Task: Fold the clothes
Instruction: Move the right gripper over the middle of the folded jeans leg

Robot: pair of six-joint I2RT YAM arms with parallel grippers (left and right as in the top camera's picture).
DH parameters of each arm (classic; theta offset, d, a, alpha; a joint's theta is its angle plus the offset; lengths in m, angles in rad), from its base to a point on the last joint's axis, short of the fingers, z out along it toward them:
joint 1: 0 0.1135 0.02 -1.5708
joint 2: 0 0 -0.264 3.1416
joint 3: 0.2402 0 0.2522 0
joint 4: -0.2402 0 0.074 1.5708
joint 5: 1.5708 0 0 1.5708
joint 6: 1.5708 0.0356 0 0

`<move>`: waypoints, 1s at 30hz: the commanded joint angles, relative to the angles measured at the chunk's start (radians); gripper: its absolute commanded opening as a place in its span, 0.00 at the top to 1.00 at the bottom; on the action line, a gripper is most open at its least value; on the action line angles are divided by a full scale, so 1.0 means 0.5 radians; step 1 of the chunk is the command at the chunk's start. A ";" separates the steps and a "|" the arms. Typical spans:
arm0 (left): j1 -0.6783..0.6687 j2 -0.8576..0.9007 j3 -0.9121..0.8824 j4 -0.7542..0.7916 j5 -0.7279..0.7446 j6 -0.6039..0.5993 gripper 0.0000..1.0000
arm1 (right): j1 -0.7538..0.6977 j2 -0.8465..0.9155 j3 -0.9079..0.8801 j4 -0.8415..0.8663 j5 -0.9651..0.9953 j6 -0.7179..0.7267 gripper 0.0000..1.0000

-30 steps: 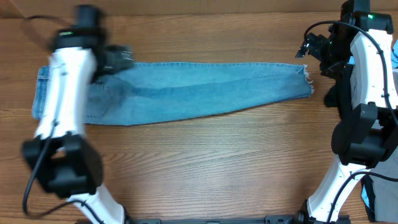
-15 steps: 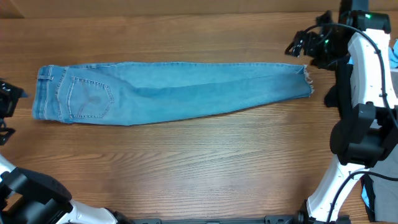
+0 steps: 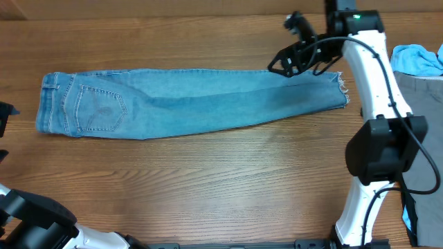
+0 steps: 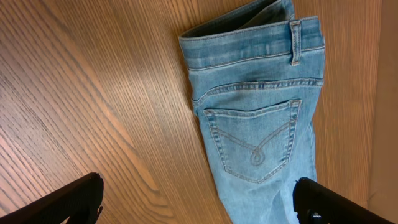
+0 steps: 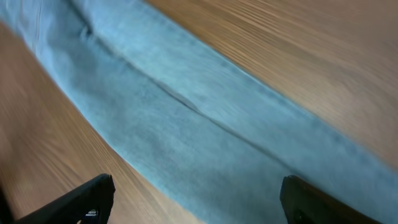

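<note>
Light-blue denim jeans lie flat across the table, folded lengthwise, with the waist at the left and the frayed hems at the right. My right gripper hovers open over the legs near the hem end. In its blurred wrist view the leg fabric fills the space ahead of the right gripper, with nothing between the fingers. My left gripper sits open at the table's left edge, clear of the waist. In its wrist view the waistband and back pocket lie ahead of the left gripper.
A sky-blue garment and a grey garment lie at the far right, beside the right arm's base. Bare wooden tabletop stretches in front of the jeans.
The left arm has swung away from over the waist to the table's left edge. The right gripper has moved left from beyond the hems to over the legs.
</note>
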 commanded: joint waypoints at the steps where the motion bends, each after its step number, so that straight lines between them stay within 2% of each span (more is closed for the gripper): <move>1: -0.005 -0.035 0.024 0.008 0.035 -0.034 0.00 | 0.282 0.007 0.045 0.098 0.169 -0.517 0.20; 2: -0.005 -0.035 0.024 0.008 0.035 -0.034 0.00 | 0.414 0.007 0.031 0.203 0.323 -0.700 0.27; 3: -0.005 -0.035 0.024 0.008 0.035 -0.034 0.00 | 0.483 0.007 0.028 0.266 0.426 -0.750 0.28; 5: -0.005 -0.035 0.024 0.008 0.035 -0.034 0.00 | 0.600 0.007 0.023 0.400 0.600 -0.752 0.29; 9: -0.005 -0.035 0.024 0.007 0.035 -0.034 0.00 | 0.712 0.040 0.018 0.552 0.574 -0.751 0.29; 20: -0.005 -0.035 0.024 0.008 0.035 -0.034 0.00 | 0.787 0.526 0.018 0.565 0.532 -0.805 0.36; 23: -0.005 -0.035 0.024 0.008 0.035 -0.034 0.00 | 0.787 0.582 0.018 0.584 0.530 -0.804 0.41; 30: -0.005 -0.035 0.024 0.008 0.035 -0.034 0.00 | 0.787 0.591 0.018 0.613 0.532 -0.805 0.43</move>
